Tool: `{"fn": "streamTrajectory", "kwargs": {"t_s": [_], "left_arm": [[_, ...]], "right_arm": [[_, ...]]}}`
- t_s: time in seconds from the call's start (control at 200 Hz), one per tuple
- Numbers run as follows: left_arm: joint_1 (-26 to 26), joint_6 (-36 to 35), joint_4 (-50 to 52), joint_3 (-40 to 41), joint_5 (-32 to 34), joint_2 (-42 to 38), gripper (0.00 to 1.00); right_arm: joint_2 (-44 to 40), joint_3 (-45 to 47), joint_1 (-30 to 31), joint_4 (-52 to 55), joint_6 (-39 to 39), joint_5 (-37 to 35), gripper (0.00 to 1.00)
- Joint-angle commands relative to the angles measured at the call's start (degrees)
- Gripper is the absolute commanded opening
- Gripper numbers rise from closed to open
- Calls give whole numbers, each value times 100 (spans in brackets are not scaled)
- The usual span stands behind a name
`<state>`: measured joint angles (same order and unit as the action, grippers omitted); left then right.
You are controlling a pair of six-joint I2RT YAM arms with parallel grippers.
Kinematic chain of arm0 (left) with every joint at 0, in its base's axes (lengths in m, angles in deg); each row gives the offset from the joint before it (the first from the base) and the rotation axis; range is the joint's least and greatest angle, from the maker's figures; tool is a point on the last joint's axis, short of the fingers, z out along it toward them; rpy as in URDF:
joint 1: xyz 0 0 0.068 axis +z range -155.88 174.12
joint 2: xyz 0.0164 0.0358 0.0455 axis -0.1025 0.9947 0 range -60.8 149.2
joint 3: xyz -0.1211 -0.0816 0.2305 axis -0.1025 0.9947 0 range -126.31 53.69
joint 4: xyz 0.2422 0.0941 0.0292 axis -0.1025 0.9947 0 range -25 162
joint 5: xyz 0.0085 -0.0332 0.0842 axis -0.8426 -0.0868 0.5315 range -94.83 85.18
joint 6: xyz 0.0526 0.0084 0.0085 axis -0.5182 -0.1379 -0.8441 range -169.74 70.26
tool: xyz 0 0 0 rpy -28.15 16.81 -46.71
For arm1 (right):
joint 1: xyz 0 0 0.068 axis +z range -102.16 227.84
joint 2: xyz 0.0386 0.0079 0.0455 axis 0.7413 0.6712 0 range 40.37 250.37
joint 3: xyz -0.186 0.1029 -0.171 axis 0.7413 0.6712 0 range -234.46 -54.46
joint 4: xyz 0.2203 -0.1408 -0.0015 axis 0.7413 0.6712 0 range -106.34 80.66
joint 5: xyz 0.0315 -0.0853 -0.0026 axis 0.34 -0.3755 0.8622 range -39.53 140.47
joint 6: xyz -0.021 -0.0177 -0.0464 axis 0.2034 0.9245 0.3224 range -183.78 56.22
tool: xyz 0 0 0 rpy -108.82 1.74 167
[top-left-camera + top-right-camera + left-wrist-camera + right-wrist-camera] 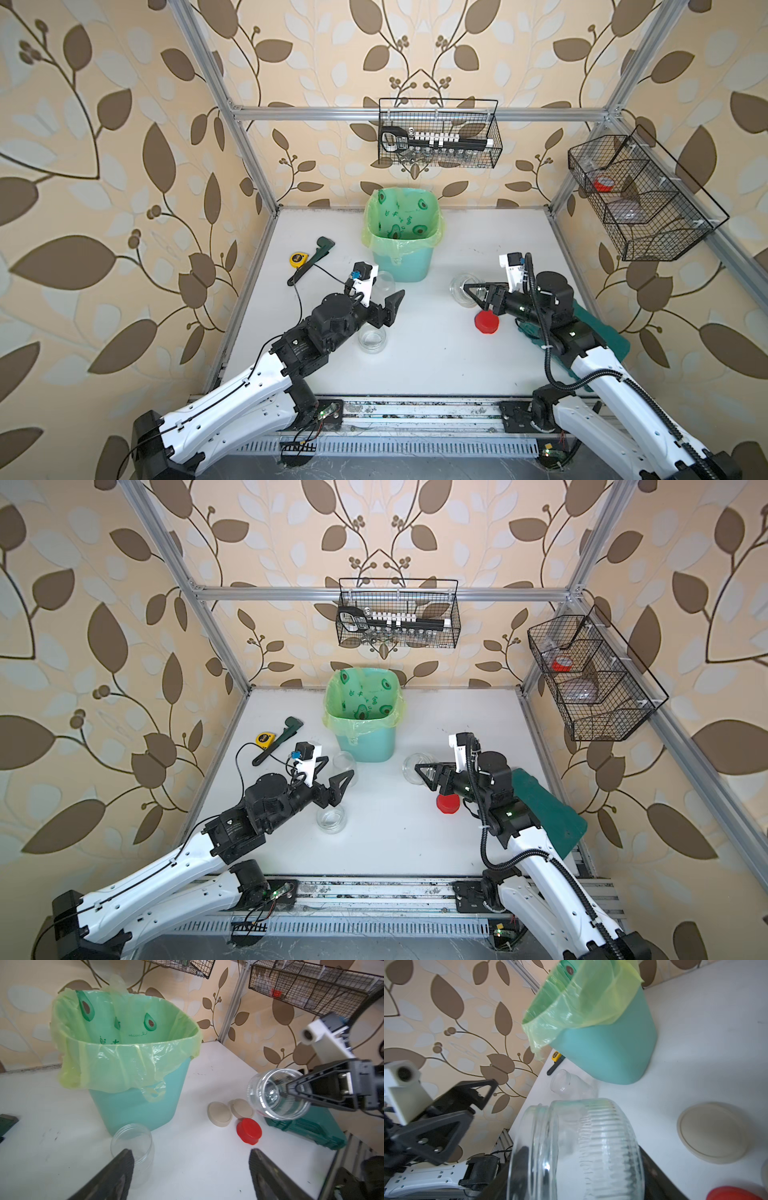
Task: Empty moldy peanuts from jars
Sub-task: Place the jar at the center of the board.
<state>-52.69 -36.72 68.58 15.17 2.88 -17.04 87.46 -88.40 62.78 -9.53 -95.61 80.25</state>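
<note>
Left wrist view: left tool has its jaws well apart with nothing between them, hanging above the white surface. Right tool is clamped on a ribbed jar, carried off the surface and tipped on its side, mouth toward the left arm. The glass looks clear.

Plain jar stands upright and open, just beside the near wall of the mint bin. The bin sits at the middle of the surface's far edge. Its green liner carries avocado prints and a line of small script that looks like "avocado"; the other marks are not legible.

In both top views a squat jar stands upright and open toward the front edge, under the left arm's wrist.

Red lid lies flat below the held jar. Two beige lids lie side by side, close by it.

Yellow tape measure lies near the left edge; its label is too small to read. Green case lies at the right edge, under the right arm.
</note>
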Motion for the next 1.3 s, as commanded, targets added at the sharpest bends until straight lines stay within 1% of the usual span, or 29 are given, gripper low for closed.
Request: {"fn": "streamTrajectory", "kwargs": {"t_s": [0.0,0.065,0.15,0.285,0.335,0.395,0.465,0.585,0.7,0.8,1.085,1.265,1.3], "left_arm": [[-27,448,1091,-512,-480,158,83],[-161,644,1374,-644,-417,277,84],[-481,861,1644,-793,27,416,84],[-1071,887,1678,-1039,689,777,83],[-1207,888,1663,-1149,882,974,83],[-1260,1016,1651,-1291,1081,1216,82],[-1270,1115,1475,-1382,1185,1452,80],[-1265,1175,1164,-1576,1377,1917,76],[-1270,1226,1032,-1941,1367,2386,76],[-1267,1211,924,-2209,1202,2726,76],[-1269,1244,655,-2633,662,3512,75],[-1267,1283,457,-2809,572,3841,74],[-1270,1280,473,-2888,538,4068,73]], "right_arm": [[103,-298,-95,-359,245,612,0],[158,-201,-88,-608,158,762,0],[263,-168,-88,-682,204,1012,0],[463,-152,-99,-685,336,1250,0],[510,-140,-97,-722,339,1288,0],[544,-148,-96,-694,363,1194,0],[525,-252,-71,-410,510,811,0],[368,-236,-59,-373,574,516,0],[322,-254,-42,-199,743,191,0],[353,-259,-39,-145,801,52,0],[31,-186,-34,-311,674,-7,0],[18,-193,-26,-293,688,-69,0],[19,-185,-22,-290,688,-84,0]]}}
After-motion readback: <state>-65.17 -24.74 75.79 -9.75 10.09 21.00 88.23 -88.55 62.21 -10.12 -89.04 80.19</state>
